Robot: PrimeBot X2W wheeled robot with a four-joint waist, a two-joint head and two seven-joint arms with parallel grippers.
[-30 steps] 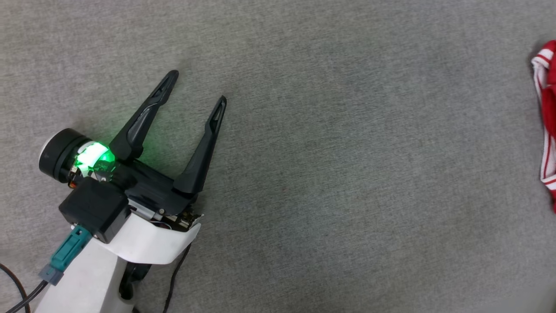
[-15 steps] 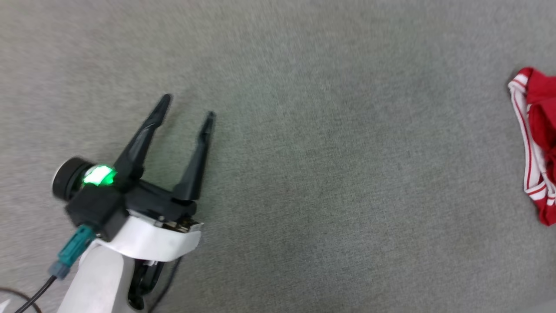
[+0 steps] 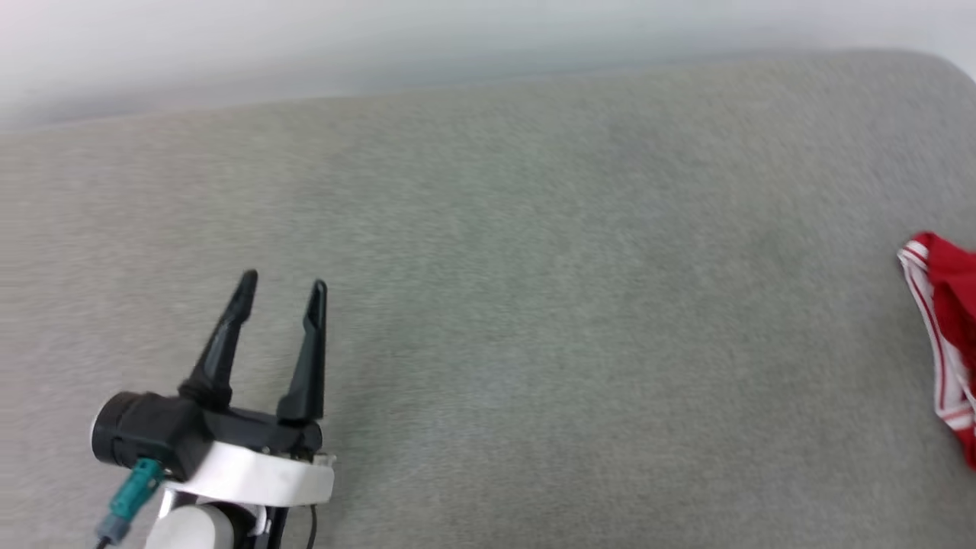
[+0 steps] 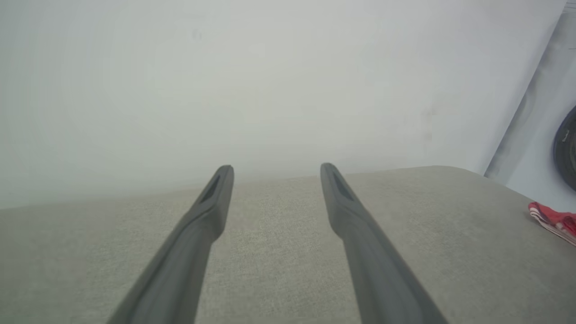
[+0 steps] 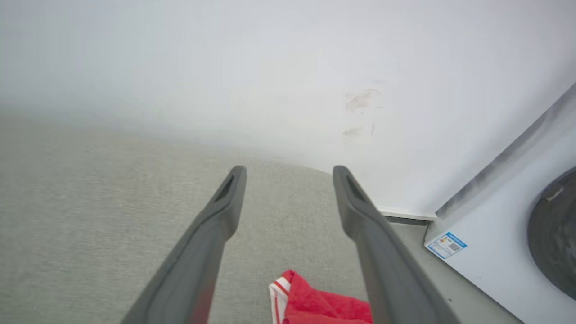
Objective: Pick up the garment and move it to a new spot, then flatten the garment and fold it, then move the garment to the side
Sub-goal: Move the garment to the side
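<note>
The head camera now tilts up to the pale wall behind the grey fabric surface, whose right edge holds the bunched red, white-striped jersey garment, seemingly set aside beneath the empty, spread right gripper, while the left gripper idles open.

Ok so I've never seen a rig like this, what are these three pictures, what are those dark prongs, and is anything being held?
It's a two-armed robot at a grey surface. One picture looks down from its head; the prongs at lower left are its left gripper, a two-fingered claw. The other two come from cameras on each wrist, each looking along its own claw's fingers toward a pale wall. Below the right gripper lies a crumpled red garment with white striped trim, near the surface's right end. Both claws are open, holding nothing.
</note>
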